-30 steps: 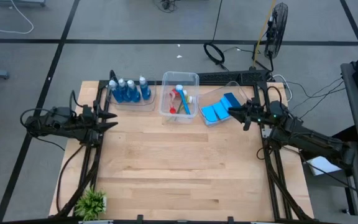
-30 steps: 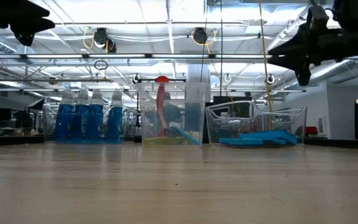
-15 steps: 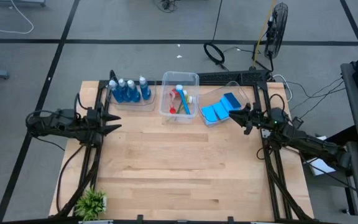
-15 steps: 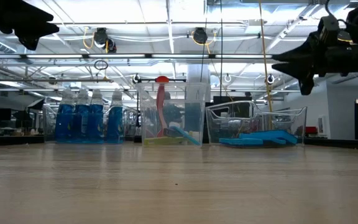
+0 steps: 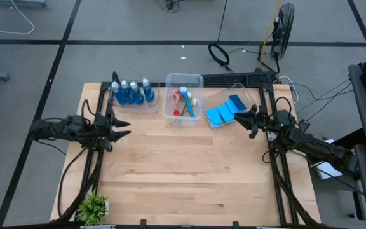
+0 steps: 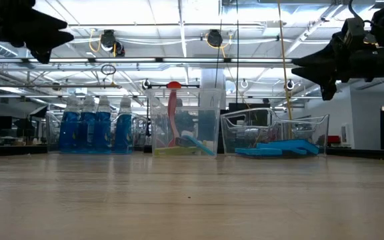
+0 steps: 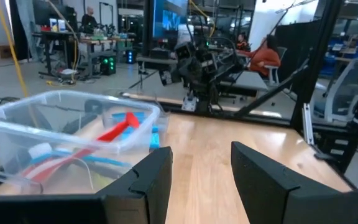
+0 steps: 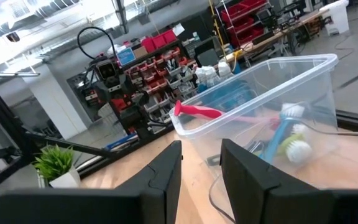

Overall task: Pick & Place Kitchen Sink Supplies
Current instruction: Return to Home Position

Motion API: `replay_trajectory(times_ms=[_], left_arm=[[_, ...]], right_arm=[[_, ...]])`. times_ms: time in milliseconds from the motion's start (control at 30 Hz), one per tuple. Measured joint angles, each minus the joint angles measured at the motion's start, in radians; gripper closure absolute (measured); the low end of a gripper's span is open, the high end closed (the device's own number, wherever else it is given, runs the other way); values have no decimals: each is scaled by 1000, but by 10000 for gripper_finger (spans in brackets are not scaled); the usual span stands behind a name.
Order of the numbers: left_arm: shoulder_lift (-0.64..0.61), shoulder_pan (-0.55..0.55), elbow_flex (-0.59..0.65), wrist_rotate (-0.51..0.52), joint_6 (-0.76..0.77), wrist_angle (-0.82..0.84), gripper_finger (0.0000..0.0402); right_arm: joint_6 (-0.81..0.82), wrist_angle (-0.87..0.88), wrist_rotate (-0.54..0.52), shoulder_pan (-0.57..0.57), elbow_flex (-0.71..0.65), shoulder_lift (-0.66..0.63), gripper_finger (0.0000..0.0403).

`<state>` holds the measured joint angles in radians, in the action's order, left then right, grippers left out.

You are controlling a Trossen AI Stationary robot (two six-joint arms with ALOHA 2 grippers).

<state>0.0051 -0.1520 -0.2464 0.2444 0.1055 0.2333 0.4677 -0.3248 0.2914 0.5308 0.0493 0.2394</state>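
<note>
We had the L gripper [image 5: 122, 132] at the left edge of the wooden table [image 5: 183, 178], jaws apart, empty; R gripper [image 5: 239, 118] by the flat blue sponges [image 5: 224, 112], jaws apart too. Thin long-handled dish brushes [image 5: 184, 102] lay in the clear plastic tub [image 5: 184, 76], centre-back; small blue-liquid bottles [image 5: 131, 93] left of it.

The middle and front of the bench [image 5: 189, 172] lie bare, so there is wide passage. The back edge is crowded with bottles [image 5: 131, 93], a clear bin [image 5: 184, 76] and sponges [image 5: 220, 114]. A plant [image 5: 94, 207] takes the front left corner. The left gripper [image 5: 124, 127] and the right gripper [image 5: 240, 119] hang above the sides.
</note>
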Motion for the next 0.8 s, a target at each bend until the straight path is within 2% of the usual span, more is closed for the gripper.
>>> replay_trajectory(times_ms=[400, 667, 800], left_arm=[[0, -1, 129, -48, 9, -137, 236], [0, 0, 144, -53, 66, -74, 236], [0, 0, 144, -53, 146, -44, 236]], right_arm=[[-38, 0, -1, 0, -2, 0, 300], [-36, 0, -1, 0, -2, 0, 300], [-36, 0, -2, 0, -3, 0, 300]])
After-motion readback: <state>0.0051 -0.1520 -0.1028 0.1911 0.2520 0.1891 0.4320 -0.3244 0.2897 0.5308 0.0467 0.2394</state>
